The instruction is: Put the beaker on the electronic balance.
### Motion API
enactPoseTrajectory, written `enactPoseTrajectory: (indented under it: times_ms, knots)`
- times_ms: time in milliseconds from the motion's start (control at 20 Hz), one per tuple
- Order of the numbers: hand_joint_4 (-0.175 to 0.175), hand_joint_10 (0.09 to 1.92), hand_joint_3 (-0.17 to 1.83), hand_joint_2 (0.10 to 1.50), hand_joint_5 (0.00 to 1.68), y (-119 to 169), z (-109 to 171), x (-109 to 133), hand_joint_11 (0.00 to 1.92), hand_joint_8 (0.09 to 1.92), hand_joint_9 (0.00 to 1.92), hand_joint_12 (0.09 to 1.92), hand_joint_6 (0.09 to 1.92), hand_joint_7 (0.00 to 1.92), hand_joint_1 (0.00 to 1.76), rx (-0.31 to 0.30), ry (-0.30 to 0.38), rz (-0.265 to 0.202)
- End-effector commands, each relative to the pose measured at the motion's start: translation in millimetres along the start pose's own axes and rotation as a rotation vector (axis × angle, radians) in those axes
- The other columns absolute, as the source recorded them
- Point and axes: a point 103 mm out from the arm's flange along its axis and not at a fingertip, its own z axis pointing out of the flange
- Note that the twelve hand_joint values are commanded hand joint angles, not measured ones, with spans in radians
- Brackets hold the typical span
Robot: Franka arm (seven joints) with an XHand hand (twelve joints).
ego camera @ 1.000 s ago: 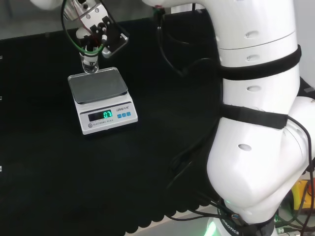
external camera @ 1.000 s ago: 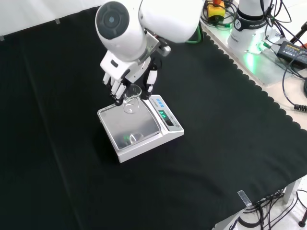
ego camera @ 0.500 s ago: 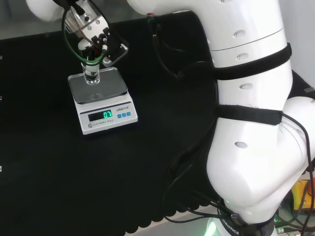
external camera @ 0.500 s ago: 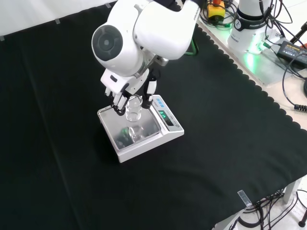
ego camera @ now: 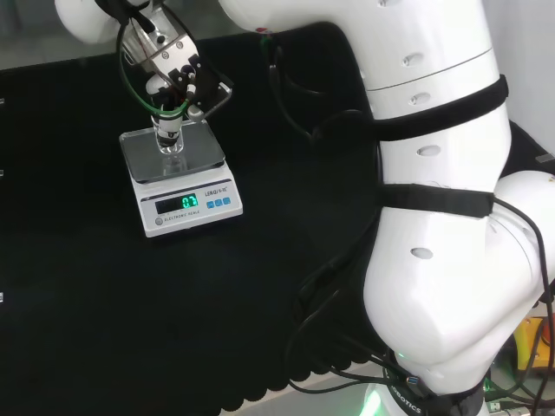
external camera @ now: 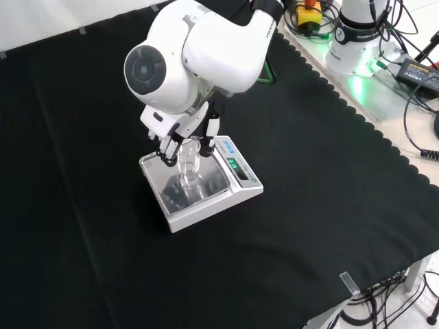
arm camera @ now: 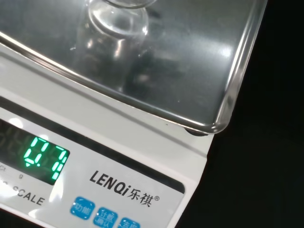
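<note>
Big white arm links (ego camera: pixel 442 208) at head view's right, reaching over black cloth (external camera: pixel 322 205). Electronic balance (external camera: pixel 236 188) on cloth approx mid-bench, display lit green, steel pan (ego camera: pixel 204 152) on top. Hand (external camera: pixel 180 133) above pan w/ fingers curled round upper part of clear beaker (external camera: pixel 188 164), i.e. clamped on it. Beaker upright over pan, approx centred in head view; base at or just above steel per wrist view, contact not certain since glass and its reflection merge.

Judging risks from here:
- Letting go while base not yet seated: drop onto pan, bounce or tip, glass off the edge onto cloth.
- Pressing down too far w/ beaker clamped: pan overloaded, or whole balance shoved across cloth.
- Opening unevenly: one finger dragging rim, narrow beaker toppling.
- Lifting away before fingers fully clear: beaker carried back up or knocked sideways.
- Sideways drift during release: beaker ending near pan's rim rather than mid-pan.
</note>
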Motion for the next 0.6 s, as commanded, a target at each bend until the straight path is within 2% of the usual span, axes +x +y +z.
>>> enactPoseTrajectory:
  times_ms: [50,400,500,600]
  knots:
    - [-0.142,0.52,-0.17,1.17,0.72,6.7,9.3,0.0,0.65,0.59,0.94,1.22,0.58,0.86,0.80,0.031,-0.007,-0.001]
    - [-0.143,0.52,-0.17,1.17,0.68,8.2,14.7,5.3,0.63,0.60,0.92,1.23,0.58,0.82,0.79,0.052,-0.022,0.003]
    - [-0.144,0.54,-0.17,1.17,0.63,6.9,14.4,5.6,0.61,0.62,0.88,1.24,0.56,0.78,0.79,0.061,-0.028,0.006]
    - [-0.144,0.60,-0.17,1.16,0.51,4.3,12.1,5.2,0.57,0.68,0.81,1.26,0.47,0.68,0.77,0.068,-0.037,0.010]
